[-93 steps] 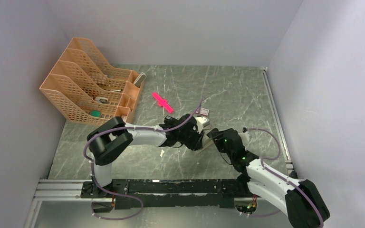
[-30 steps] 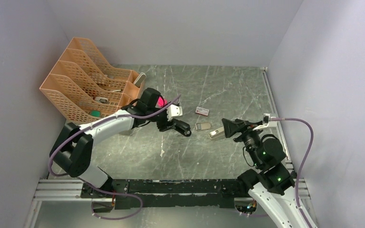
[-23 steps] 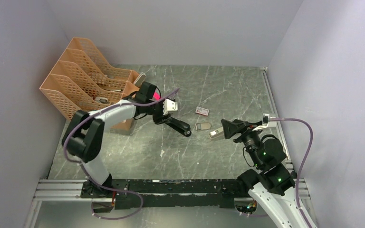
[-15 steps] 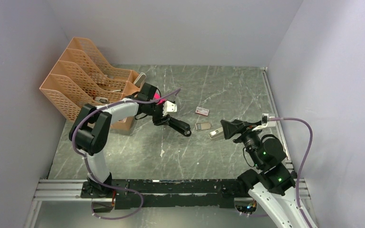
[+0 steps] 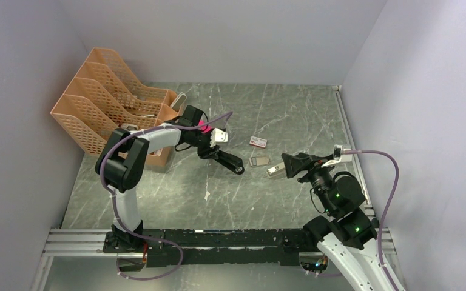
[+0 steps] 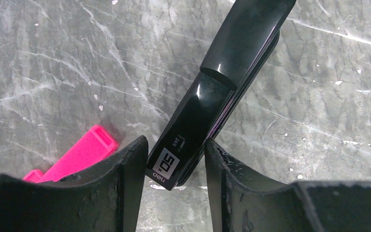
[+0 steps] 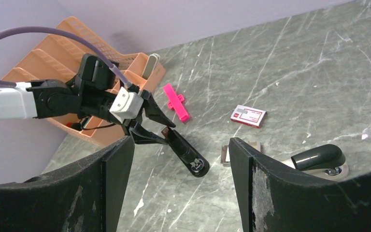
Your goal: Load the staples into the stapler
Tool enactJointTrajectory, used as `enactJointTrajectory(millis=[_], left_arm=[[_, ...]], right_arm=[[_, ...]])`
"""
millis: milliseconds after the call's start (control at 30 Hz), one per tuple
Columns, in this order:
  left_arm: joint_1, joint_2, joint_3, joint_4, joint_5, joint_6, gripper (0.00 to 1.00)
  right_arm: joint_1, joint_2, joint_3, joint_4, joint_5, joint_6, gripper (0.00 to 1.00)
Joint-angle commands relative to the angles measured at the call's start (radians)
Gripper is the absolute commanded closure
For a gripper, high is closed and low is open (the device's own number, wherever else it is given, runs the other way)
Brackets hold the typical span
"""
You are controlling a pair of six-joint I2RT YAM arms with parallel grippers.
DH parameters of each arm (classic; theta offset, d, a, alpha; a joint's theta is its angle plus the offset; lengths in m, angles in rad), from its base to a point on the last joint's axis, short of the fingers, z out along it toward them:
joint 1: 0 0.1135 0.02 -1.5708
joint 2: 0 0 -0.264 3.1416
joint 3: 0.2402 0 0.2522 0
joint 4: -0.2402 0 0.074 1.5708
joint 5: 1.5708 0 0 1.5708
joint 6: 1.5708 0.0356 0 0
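The stapler (image 6: pixel 222 82) lies with its long axis aslant to the left gripper (image 6: pixel 175 144), rear end between the narrow-set jaws; whether they press it, I cannot tell.

soft even light, mild glare

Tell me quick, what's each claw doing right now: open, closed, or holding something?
Left claw: closing on the rear end of the stapler.
Right claw: open, holding nothing.
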Motion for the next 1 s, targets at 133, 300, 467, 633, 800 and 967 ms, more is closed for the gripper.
enactJointTrajectory(millis=[133,300,467,633,800,967], left_arm=[[-0.030,-0.014,-0.049,0.054,-0.026,-0.020,0.51],[-0.054,0.001,-0.052,0.039,-0.039,-0.027,0.53],[-0.060,-0.014,-0.054,0.034,-0.043,-0.065,0.61],[-0.110,-0.068,-0.093,0.063,-0.077,-0.169,0.75],[-0.203,-0.170,-0.211,0.164,-0.179,-0.361,0.78],[-0.305,-0.258,-0.346,0.245,-0.307,-0.558,0.85]], right_arm=[[-0.003,0.013,0.010,-0.002,-0.016,-0.002,0.24],[-0.003,0.026,0.011,0.005,-0.025,-0.002,0.24],[-0.002,0.030,0.012,0.012,-0.027,0.000,0.24],[-0.002,0.041,-0.011,0.032,0.008,0.035,0.25],[-0.003,0.056,-0.060,0.065,0.126,0.143,0.27],[-0.003,0.131,-0.085,0.108,0.147,0.213,0.27]])
